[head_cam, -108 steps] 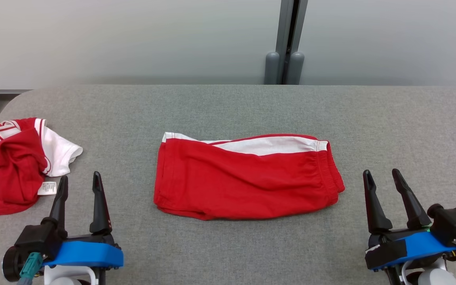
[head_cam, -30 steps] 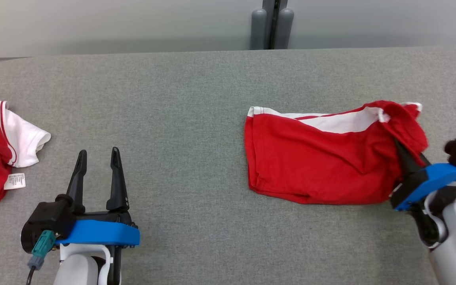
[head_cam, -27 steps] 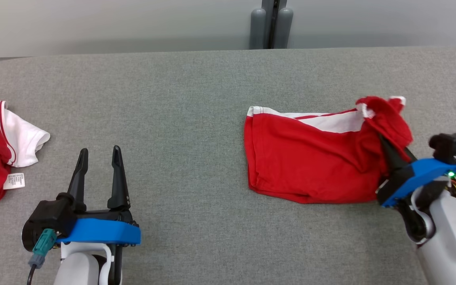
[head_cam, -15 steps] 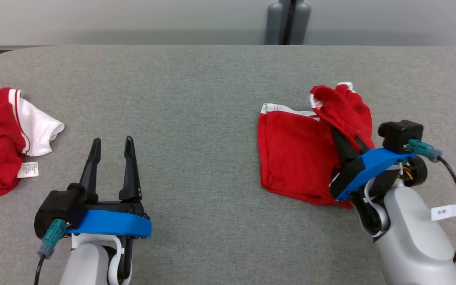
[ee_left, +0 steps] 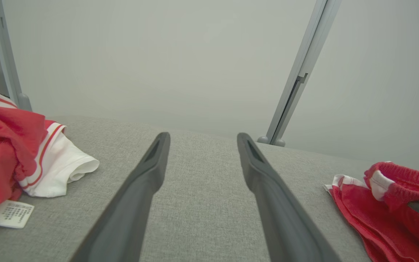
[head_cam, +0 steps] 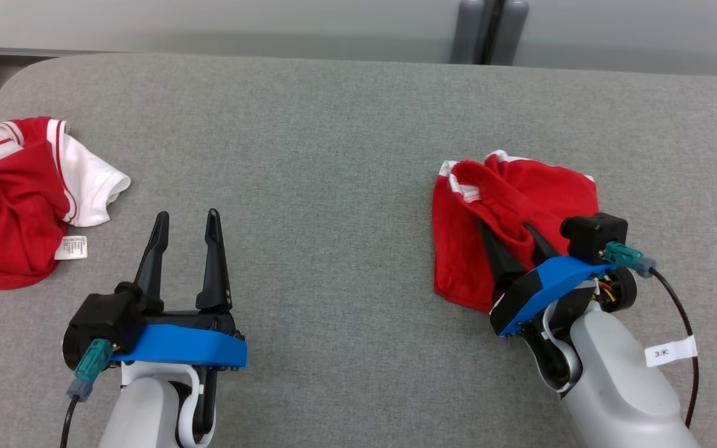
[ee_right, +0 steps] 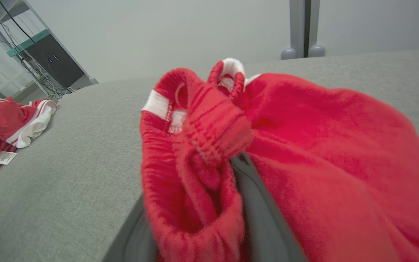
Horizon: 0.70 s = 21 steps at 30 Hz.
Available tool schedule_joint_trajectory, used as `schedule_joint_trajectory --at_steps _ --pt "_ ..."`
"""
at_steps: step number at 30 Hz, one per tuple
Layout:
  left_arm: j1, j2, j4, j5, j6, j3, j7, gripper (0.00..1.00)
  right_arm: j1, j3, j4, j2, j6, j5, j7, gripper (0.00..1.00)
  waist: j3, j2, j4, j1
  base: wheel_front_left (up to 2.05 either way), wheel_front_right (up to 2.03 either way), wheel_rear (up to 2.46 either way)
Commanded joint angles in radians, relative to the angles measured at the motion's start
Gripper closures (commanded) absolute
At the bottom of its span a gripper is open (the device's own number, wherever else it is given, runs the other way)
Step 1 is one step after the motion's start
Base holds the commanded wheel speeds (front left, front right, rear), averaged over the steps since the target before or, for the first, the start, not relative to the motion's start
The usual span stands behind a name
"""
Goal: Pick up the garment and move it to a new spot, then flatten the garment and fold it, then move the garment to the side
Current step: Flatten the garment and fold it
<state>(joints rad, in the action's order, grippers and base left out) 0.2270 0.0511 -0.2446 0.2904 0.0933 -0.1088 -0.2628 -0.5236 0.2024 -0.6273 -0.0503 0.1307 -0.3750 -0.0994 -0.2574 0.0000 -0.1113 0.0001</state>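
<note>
- The garment (head_cam: 514,205), red shorts with white trim, is seen bunched on the right part of the grey table (head_cam: 333,155), its elastic waistband turned back over the rest.
- The right gripper (head_cam: 516,239) is pushed in under that waistband. Its 2 fingers are seen parted lower down, but the tips are covered by cloth, so a pinch cannot be told.
- The left gripper (head_cam: 185,218) is held wide apart over bare table, nothing between its 2 fingers, well apart from the shorts.
- A crumpled red and white shirt (head_cam: 22,186) is spotted at the table's far left, a white label (head_cam: 71,247) showing at its near edge.
- Behind the table a pale wall (head_cam: 209,25) is seen, with a grey post (head_cam: 486,31) at the far edge.
</note>
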Motion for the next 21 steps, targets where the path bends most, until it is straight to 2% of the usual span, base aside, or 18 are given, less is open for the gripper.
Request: schedule_joint_trajectory --at_steps 1,6,11,21 --pt "0.005 -0.001 0.001 -0.004 -0.002 0.004 -0.003 0.00 -0.016 0.009 -0.002 -0.002 0.000 -0.012 -0.019 0.00 0.003 0.0000 0.006 -0.0001 0.00 0.00 0.00" --pt "-0.017 -0.001 -0.004 -0.017 -0.001 0.020 -0.003 0.00 -0.018 0.063 -0.013 -0.002 0.000 -0.006 -0.055 0.00 0.025 0.0000 0.038 -0.0001 0.00 0.00 0.00" --pt "-0.037 -0.001 -0.006 -0.033 0.005 0.042 -0.003 0.00 0.022 0.092 0.029 -0.012 0.000 -0.005 -0.067 0.00 0.054 0.0000 0.075 -0.0001 0.00 0.00 0.00" --pt "-0.055 -0.001 -0.006 -0.050 0.018 0.071 -0.003 0.00 0.100 0.141 0.123 -0.059 0.000 -0.023 -0.019 0.00 0.081 0.0000 0.106 -0.0001 0.00 0.00 0.00"
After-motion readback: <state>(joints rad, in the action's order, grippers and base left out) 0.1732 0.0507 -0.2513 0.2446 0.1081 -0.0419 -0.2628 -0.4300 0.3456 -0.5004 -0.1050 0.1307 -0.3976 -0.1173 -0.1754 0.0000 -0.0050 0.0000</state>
